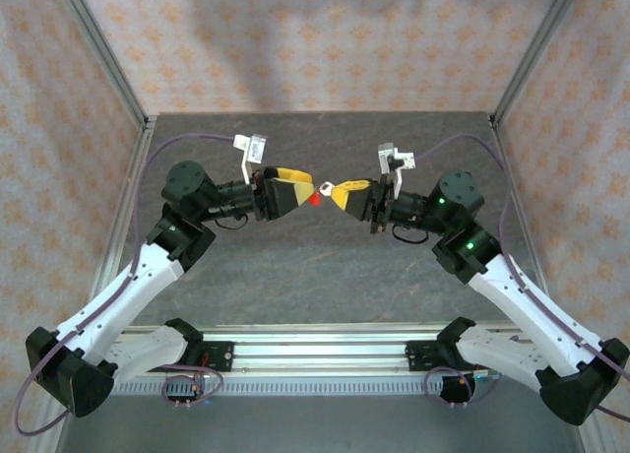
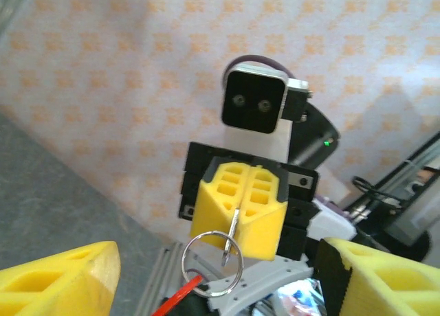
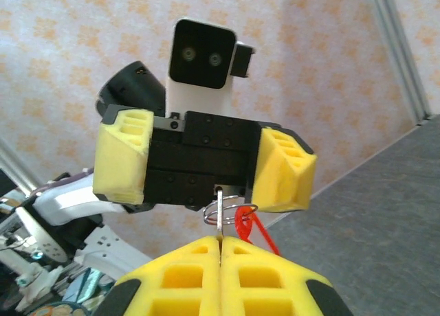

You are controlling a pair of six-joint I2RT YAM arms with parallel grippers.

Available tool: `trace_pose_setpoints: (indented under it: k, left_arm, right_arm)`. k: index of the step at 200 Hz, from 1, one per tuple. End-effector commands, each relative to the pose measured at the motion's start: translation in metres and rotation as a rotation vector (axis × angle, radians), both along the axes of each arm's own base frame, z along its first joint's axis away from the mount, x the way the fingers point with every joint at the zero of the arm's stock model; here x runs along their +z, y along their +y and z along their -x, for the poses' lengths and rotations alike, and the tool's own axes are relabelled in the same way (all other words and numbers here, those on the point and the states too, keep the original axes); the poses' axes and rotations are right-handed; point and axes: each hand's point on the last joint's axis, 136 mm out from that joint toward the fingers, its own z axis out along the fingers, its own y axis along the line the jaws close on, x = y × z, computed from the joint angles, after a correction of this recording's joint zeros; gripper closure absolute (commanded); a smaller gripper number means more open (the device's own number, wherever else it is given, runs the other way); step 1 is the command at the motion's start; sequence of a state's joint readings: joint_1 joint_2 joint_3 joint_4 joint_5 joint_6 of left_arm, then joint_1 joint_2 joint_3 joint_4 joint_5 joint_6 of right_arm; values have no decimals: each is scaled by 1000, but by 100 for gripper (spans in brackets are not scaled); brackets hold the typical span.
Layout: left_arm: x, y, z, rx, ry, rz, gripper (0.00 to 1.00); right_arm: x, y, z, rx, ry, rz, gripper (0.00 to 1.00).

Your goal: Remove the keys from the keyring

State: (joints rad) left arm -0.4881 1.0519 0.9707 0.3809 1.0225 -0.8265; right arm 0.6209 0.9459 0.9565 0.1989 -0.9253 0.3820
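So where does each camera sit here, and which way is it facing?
Top external: above and behind the bases, looking down at the table; both arms, left gripper facing right gripper.
Left wrist: on the left arm, facing the right gripper; own open fingers at bottom.
Right wrist: facing the left gripper; own fingers pinch the key.
Both wrist views share the keyring.

One key [image 2: 232, 233], one silver keyring [image 2: 179, 295] and two sets of yellow jaws.
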Motion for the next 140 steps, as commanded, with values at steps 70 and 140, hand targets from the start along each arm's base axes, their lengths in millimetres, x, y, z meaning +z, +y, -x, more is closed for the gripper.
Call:
trace_pose_setpoints:
  k: [70,140]
  left_arm:
    - [24,-2,22,-174,-31,105,34]
    - [32,-5,28,-255,-13,143,46]
  right_arm:
    - [26,2,20,132,-23,-93,100]
    - [31,4,20,157,-10,-120,100]
